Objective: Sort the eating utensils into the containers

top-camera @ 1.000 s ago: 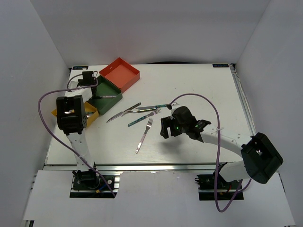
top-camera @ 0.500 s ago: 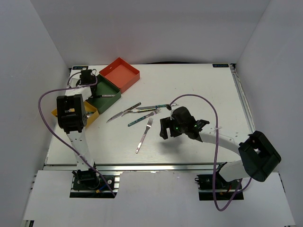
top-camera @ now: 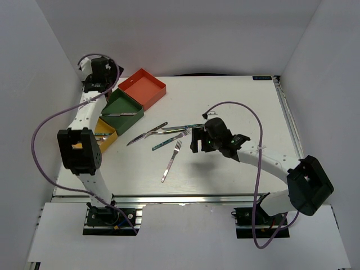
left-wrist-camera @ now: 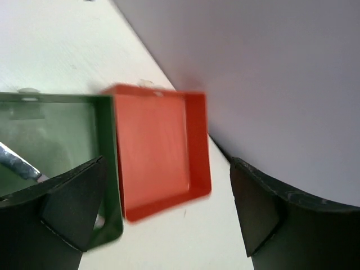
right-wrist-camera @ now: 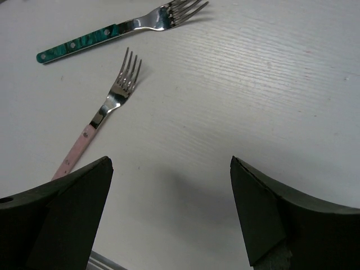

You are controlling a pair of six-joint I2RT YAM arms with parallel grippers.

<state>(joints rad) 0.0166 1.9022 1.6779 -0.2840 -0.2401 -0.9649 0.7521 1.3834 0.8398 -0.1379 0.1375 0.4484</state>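
At far left, near the red-orange tray (left-wrist-camera: 160, 152) and dark green tray (left-wrist-camera: 56, 132): wide-open, empty left gripper (left-wrist-camera: 169, 211). Mid-table, near a pink-handled fork (right-wrist-camera: 104, 115): wide-open, empty right gripper (right-wrist-camera: 171, 211).

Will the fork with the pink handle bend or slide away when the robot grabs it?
Probably it stays stiff: the fork looks like shiny metal at its tines. It lies flat on the smooth white table, so it likely won't roll, but might skid if nudged. It is thin and low, so pinching it may be tricky.
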